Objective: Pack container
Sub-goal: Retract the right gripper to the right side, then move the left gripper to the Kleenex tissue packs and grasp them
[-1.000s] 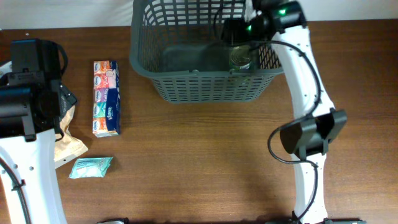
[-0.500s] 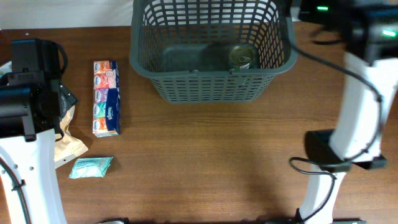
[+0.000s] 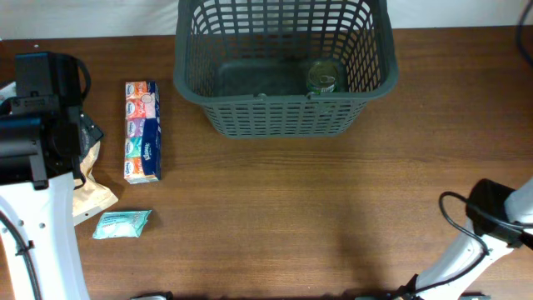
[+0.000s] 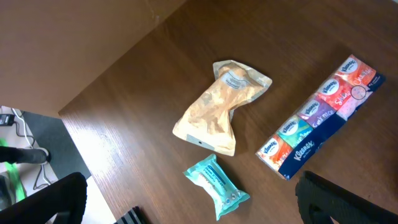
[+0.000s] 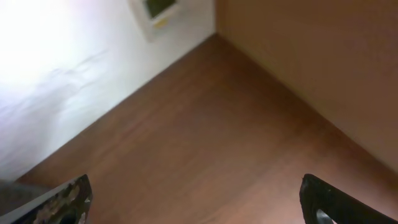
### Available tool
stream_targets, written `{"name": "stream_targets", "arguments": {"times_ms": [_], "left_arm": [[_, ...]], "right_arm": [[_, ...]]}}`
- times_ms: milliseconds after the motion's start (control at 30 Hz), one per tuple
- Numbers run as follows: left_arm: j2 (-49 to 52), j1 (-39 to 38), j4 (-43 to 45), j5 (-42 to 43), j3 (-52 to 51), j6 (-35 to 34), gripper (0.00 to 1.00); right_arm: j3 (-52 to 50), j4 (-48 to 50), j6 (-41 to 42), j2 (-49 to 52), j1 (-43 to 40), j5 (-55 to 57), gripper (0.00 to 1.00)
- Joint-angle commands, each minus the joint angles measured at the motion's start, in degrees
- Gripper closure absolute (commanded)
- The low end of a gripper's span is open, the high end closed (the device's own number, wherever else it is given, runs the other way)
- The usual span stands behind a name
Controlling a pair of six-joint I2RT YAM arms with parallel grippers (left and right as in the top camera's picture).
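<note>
From overhead, the container [image 3: 283,118] is seen at the far middle of the table [image 3: 291,208], standing upright on its solid bottom with the open mouth turned up toward the camera. Its long axis is laid across the table from left to right, parallel to the far edge. A tin can [image 3: 323,77] is seen inside it, on the right part of the bottom, close to the near wall. Well apart from it, on the left, a tissue pack [image 3: 141,131] is laid with its long axis running near to far; a tan pouch [image 3: 90,190] and a teal packet [image 3: 122,222] are found nearer, the pouch partly covered by the left arm [image 3: 37,125]. Only a bent part of the right arm [image 3: 500,218] is shown at the lower right corner.

In the left wrist view, the left gripper [image 4: 186,208] is held above the table with its jaws spread wide — nothing is gripped. Below it the teal packet [image 4: 216,186], the tan pouch [image 4: 219,106] and the tissue pack [image 4: 323,115] are seen lying apart from one another.

In the right wrist view, the right gripper [image 5: 196,205] is likewise spread wide and empty — only bare wood and a pale wall [image 5: 56,62] are shown beneath it.
</note>
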Motion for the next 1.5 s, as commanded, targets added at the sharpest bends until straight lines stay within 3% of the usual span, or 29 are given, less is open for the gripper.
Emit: {"name": "stream_targets", "arguments": {"times_ms": [0, 233, 567, 800, 1033, 1267, 1467], "left_arm": [[0.2, 0.2, 0.0, 0.2, -0.1, -0.6, 0.0], [0.2, 0.2, 0.0, 0.4, -0.1, -0.6, 0.0], [0.2, 0.2, 4.7, 12.0, -0.1, -0.6, 0.0], [0.2, 0.2, 5.1, 16.2, -0.1, -0.6, 0.0], [0.7, 0.1, 7.3, 26.1, -0.1, -0.1, 0.0], [2.7, 0.1, 21.7, 35.1, -0.1, 11.3, 0.0], [11.1, 0.1, 21.4, 29.7, -0.1, 16.7, 0.0]], "right_arm": [[-4.1, -0.4, 0.7, -1.5, -2.4, -0.1, 0.01], [-19.6, -0.2, 0.7, -1.5, -3.3, -0.3, 0.01], [-36.9, 3.2, 0.7, -1.5, -3.3, -0.4, 0.01], [-38.8, 3.3, 0.7, -1.5, -3.3, -0.4, 0.01], [-38.8, 3.3, 0.7, -1.5, -3.4, -0.3, 0.01], [-38.8, 3.3, 0.7, -1.5, -3.4, -0.3, 0.01], [-38.8, 3.3, 0.7, -1.5, -3.4, -0.3, 0.01]]}}
